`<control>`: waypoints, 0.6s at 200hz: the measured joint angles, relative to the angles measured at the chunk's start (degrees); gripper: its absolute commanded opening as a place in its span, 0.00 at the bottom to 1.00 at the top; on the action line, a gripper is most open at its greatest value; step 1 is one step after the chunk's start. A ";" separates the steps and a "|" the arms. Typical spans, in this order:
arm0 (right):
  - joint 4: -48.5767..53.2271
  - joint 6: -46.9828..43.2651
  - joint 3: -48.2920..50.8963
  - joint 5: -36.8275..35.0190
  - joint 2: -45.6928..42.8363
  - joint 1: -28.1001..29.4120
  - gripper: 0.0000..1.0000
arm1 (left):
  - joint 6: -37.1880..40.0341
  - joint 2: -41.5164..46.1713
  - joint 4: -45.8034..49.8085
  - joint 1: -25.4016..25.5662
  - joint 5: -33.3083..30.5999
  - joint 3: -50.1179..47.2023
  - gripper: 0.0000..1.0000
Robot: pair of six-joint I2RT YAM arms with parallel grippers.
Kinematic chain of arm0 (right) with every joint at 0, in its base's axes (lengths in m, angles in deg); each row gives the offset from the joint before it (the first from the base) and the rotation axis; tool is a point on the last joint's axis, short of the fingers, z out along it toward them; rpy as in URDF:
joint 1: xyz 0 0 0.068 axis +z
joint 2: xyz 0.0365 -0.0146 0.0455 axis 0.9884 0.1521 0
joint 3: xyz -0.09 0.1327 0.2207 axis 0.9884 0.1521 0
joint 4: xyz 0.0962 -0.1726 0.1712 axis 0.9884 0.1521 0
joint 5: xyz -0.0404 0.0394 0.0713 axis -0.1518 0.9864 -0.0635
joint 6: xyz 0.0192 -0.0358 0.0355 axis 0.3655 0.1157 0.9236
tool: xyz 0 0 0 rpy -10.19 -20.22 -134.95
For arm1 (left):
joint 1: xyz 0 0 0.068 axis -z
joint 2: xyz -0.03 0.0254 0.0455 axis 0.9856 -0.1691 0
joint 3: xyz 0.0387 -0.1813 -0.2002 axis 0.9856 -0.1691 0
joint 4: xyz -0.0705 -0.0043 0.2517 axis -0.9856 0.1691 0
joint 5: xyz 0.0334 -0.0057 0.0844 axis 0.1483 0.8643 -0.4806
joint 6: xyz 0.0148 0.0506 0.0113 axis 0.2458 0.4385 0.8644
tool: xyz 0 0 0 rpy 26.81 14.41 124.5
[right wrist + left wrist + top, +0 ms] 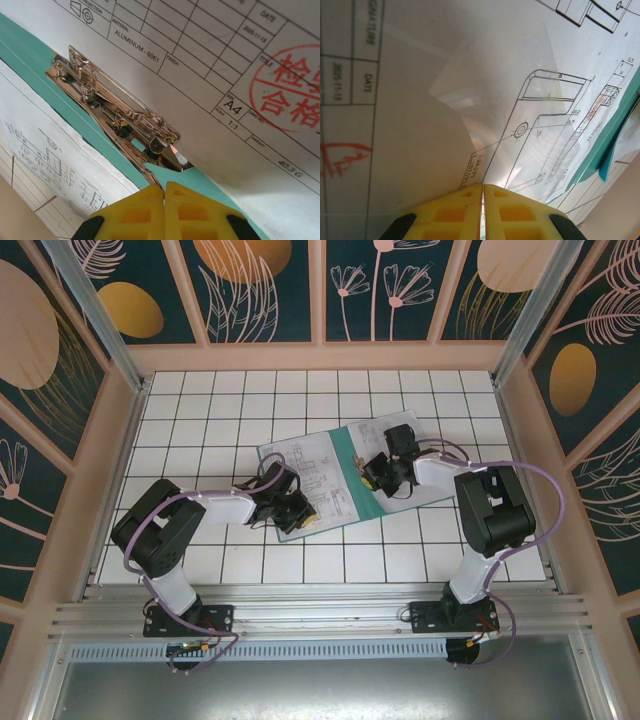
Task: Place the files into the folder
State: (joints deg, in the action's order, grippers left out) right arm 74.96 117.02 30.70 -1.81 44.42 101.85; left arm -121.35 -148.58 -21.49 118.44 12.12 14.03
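The walls around the cell are dark teal panels in pale wood frames, painted with gold discs and pink plant outlines. They close in a white tiled table with black grid lines, and an aluminium rail runs along its near edge.

From the left base the arm reaches in to the near-left corner of the files. There the left gripper has its yellow fingers pressed together. In its wrist view a printed sheet bows up close and a crease runs straight into the closed tips — it looks pinched, though I can't be certain.

The folder lies open mid-table, tilted on the grid, with white drawing sheets spread on both halves and its teal showing as a strip between them. A sliver of that teal also shows at the paper's edge in the left wrist view.

Right of the spine the right gripper hangs over the folder, jaws closed on a thin piece of metal. Its tips grip the end of the metal clip fixed to the teal card. Beyond it lies a sheet with a red stamp.
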 measured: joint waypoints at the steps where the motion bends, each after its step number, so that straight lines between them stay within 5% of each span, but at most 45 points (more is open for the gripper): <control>1: -0.07 -0.04 0.02 0.00 0.00 0.00 0.00 | 0.00 0.00 -0.02 0.00 0.00 0.00 0.12; 120: -0.26 -1.97 0.31 -2.62 1.18 0.02 0.00 | 0.00 0.44 -1.42 0.00 0.02 -1.14 0.12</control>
State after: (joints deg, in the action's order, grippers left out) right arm 74.70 115.05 31.01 -4.44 45.60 101.87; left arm -121.35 -148.14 -22.91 118.44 12.14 12.89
